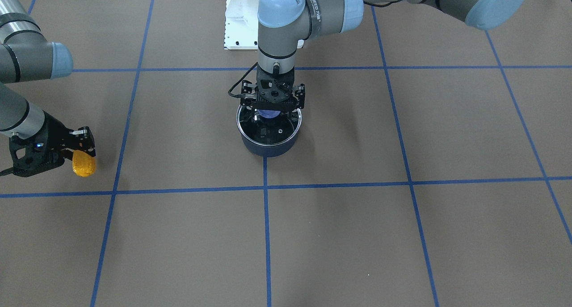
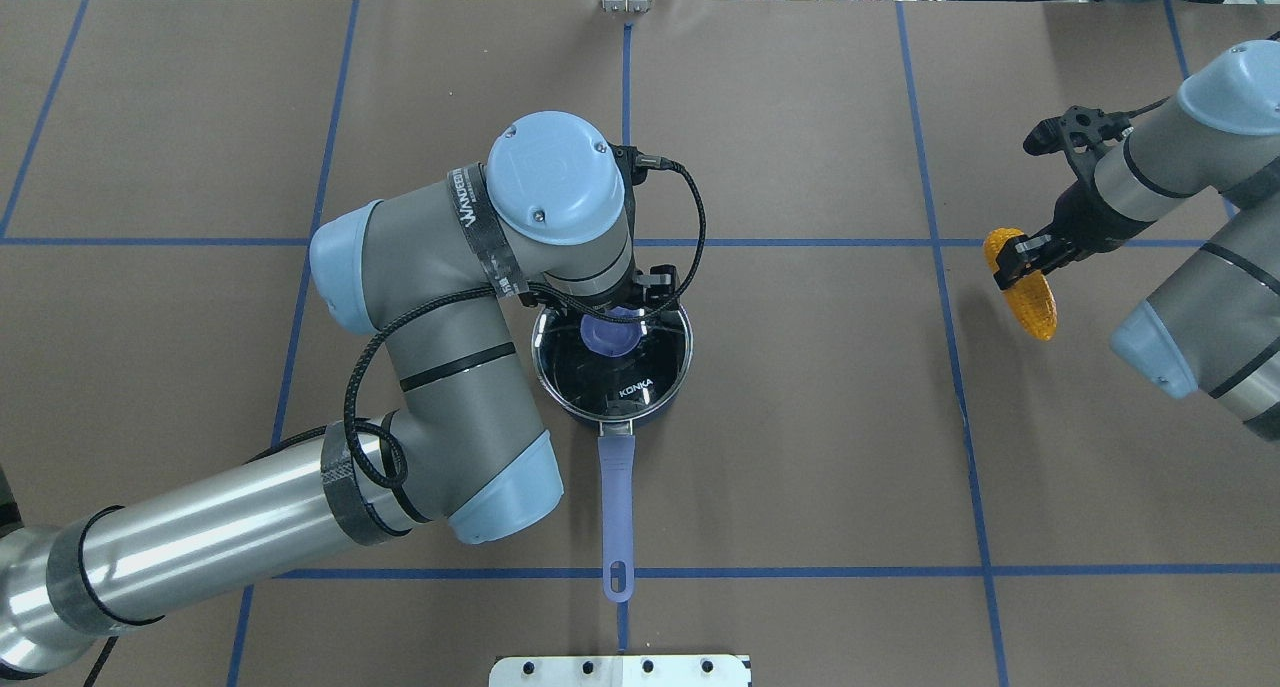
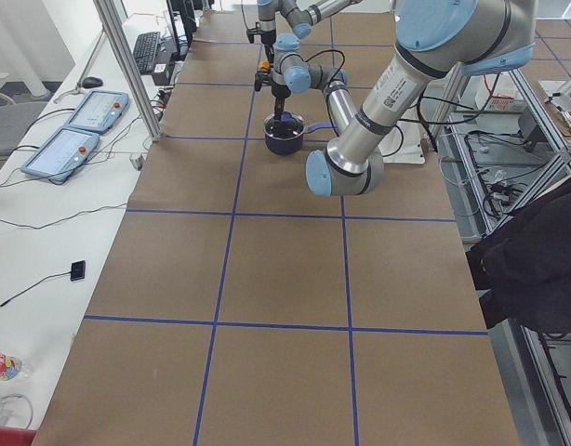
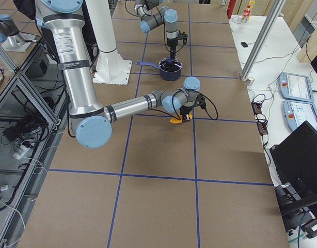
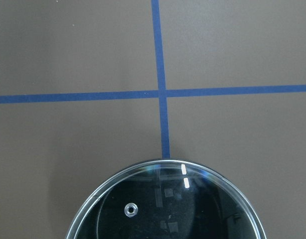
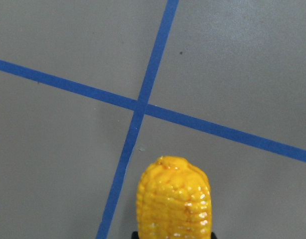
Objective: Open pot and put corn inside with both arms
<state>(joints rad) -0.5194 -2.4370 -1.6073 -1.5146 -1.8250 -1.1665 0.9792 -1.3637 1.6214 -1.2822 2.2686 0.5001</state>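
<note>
The dark navy pot [image 1: 268, 149] stands mid-table, its purple-blue handle [image 2: 617, 487] pointing at the robot's base. The glass lid [image 2: 645, 377] with a blue knob [image 1: 268, 114] sits on it and also shows in the left wrist view [image 5: 168, 209]. My left gripper [image 1: 271, 112] hangs straight down over the knob, jaws either side of it; they do not grip it yet. My right gripper [image 1: 82, 153] is shut on one end of the orange-yellow corn [image 1: 84, 165], far to the pot's right in the overhead view [image 2: 1030, 292], low over the table. The corn also shows in the right wrist view [image 6: 174, 204].
Blue tape lines [image 1: 266, 235] divide the brown table cover into squares. The white robot base plate [image 1: 237, 25] lies behind the pot. The left arm's elbow [image 2: 420, 367] hangs over the table left of the pot. Operator pendants [image 3: 72, 135] lie on a side bench.
</note>
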